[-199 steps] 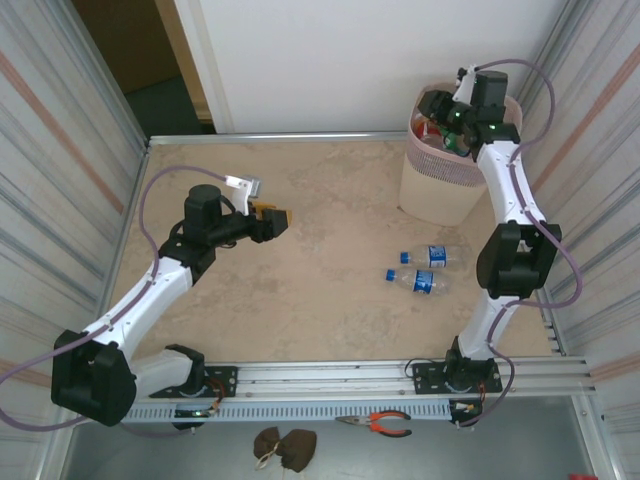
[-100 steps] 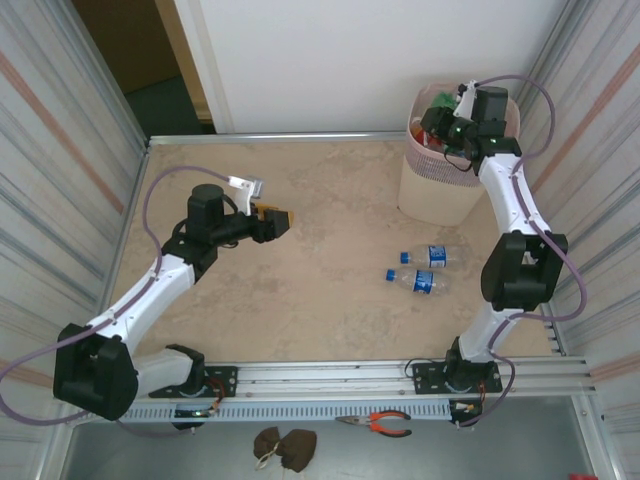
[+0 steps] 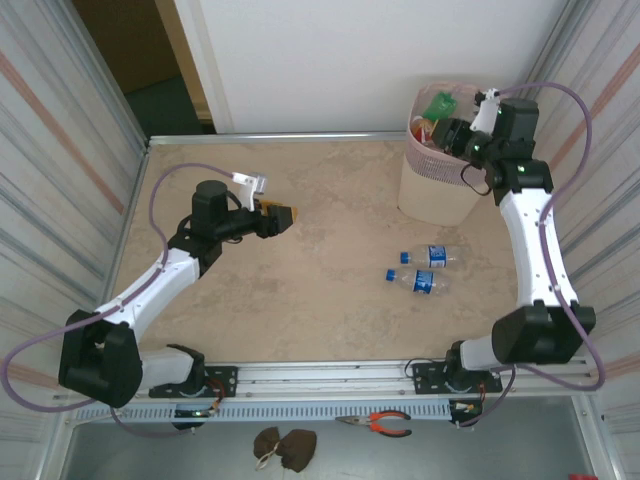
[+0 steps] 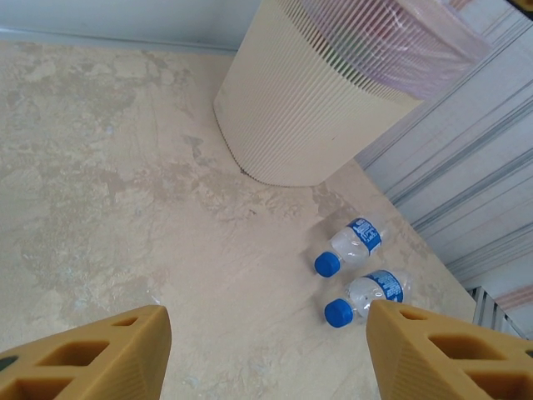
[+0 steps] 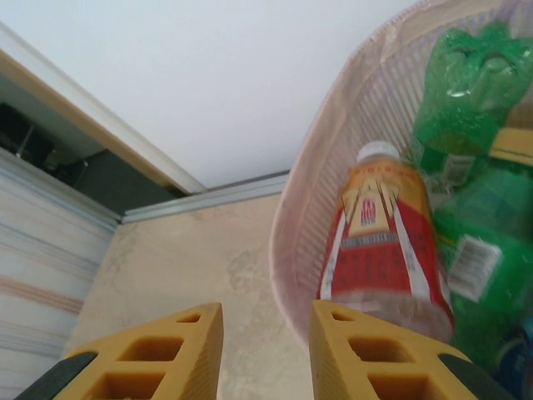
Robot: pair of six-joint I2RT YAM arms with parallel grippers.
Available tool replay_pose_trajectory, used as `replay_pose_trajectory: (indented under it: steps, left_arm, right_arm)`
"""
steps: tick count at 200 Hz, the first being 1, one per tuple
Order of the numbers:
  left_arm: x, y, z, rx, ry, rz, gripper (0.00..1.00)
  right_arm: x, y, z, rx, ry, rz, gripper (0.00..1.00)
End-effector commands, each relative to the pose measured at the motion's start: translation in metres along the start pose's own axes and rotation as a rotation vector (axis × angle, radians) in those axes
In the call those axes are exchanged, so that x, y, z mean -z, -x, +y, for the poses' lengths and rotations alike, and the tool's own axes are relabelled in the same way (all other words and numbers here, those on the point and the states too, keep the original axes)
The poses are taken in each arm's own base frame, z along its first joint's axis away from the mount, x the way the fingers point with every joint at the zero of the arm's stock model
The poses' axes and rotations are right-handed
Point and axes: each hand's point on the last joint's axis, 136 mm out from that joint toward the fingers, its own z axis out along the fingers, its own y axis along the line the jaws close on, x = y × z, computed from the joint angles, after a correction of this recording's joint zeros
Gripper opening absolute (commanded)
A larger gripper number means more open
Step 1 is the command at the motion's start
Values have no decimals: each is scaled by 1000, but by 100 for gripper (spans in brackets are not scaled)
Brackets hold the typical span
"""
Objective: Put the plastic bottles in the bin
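The plastic bottles lie in two places. Two small clear ones (image 3: 432, 256) (image 3: 420, 281) rest on their sides on the table (image 3: 330, 200), side by side and close together, each with a blue label and a round blue cap pointing towards the left arm. In the left wrist view the same pair (image 4: 354, 247) (image 4: 366, 297) shows smooth, see-through walls just in front of the bin.

The others sit inside the bin (image 3: 435, 195), a tall pale tub with finely ribbed, mesh-like sides and a rounded rim, standing at the far right of the table near the wall. In the right wrist view, a clear bottle with a red and gold label (image 5: 383, 242) leans against the inner wall just below the bin's rim (image 5: 308, 208), white cap up. Beside it lie green bottles, one crumpled with a lobed base (image 5: 470, 92).

The table top is matt, mottled beige, like stone.

The left gripper (image 3: 285, 215) hangs over the left half of the table, well apart from the bottles, its blocky yellow fingers spread wide with nothing between them (image 4: 266, 321). The right gripper (image 3: 445, 130) hovers at the bin's rim, its honeycombed yellow fingers drawn close together, a slim gap between them and nothing pinched (image 5: 266, 312).
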Motion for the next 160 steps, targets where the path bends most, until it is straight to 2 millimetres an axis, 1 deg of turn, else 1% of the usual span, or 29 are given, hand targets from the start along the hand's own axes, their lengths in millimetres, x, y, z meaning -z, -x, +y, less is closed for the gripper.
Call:
replay_pose_trajectory:
  steps: [1,25,38,51,63,87,97,109,123,142,160]
  left_arm:
    - [0,20,-9,-23,-45,-39,63]
    - [-3,19,-7,-14,-50,-34,63]
    - [-5,18,-7,-10,-54,-27,63]
    - [-8,16,-5,-3,-59,-18,63]
    - [-11,15,-4,0,-66,-10,63]
    - [-14,14,-5,1,-81,3,62]
    - [-15,14,-4,5,-80,4,62]
    - [-15,15,-5,5,-88,2,62]
    - [-15,16,-6,4,-90,-1,62]
    - [-15,16,-6,4,-90,-1,62]
    - [-14,16,-7,6,-89,2,62]
  right_arm:
    - [23,-28,-5,48,-53,58,32]
    - [48,-54,-4,78,-77,87,33]
    - [57,-70,-5,106,-86,115,33]
    - [65,-87,-4,174,-77,155,33]
    - [69,-107,2,284,-38,203,35]
    - [74,-148,13,531,34,300,38]
    - [76,-170,20,657,90,364,38]
    - [77,-195,25,800,132,441,40]
    - [76,-218,22,920,129,531,43]
    - [71,-248,15,1023,129,672,45]
    - [65,-270,10,1107,116,784,48]
